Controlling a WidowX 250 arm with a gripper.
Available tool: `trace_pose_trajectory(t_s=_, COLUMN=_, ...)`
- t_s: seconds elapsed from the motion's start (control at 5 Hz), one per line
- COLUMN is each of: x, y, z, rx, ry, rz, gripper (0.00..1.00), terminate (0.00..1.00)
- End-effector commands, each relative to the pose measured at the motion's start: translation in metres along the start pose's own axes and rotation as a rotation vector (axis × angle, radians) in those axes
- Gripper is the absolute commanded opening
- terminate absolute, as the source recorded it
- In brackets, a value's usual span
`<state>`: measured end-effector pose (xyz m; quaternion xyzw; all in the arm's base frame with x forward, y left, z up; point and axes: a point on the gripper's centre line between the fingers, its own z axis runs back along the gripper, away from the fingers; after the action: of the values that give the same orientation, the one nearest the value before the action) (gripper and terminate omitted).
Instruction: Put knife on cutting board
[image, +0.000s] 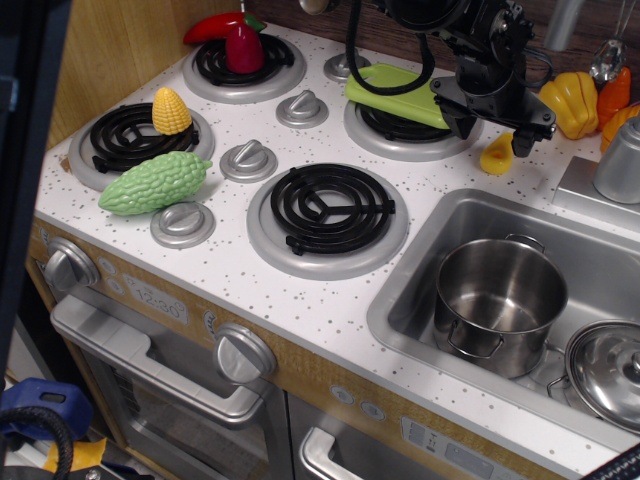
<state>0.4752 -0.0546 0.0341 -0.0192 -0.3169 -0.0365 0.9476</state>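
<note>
Black arm (470, 40), glossy housing, thick black cable (352, 45) looping

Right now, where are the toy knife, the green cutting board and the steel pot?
knife (496, 156), camera view, its yellow body.
cutting board (392, 86), camera view, its top face.
steel pot (497, 305), camera view, its inner wall.

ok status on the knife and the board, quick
Gripper low over knife, jaws astride it, grip unconfirmed. Knife on counter, not on cutting board. Board on rear right burner, arm partly over it; bell pepper close by.
</note>
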Motion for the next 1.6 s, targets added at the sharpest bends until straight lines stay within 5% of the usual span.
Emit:
trace_pose_trajectory(t_s=0.0, x=0.000, y=0.000, z=0.000, rx=0.000, ry=0.000, rz=0.000, gripper=1.00, terminate=0.00)
trace_pose_trajectory(t_s=0.8, x=0.005, y=-0.003, z=-0.022, rx=-0.051, ry=-0.033, rz=0.031, gripper=1.00, terminate=0.00)
trace_pose_trajectory(t_s=1.0, x=0.007, y=-0.006, z=-0.019, rx=-0.055, ry=-0.026, rz=0.040, gripper=0.00, terminate=0.00)
trace_pose_trajectory(t_s=1.4, x=0.024, y=-0.011, z=0.008, rx=-0.012, ry=-0.004, rz=0.031, gripper=0.00, terminate=0.00)
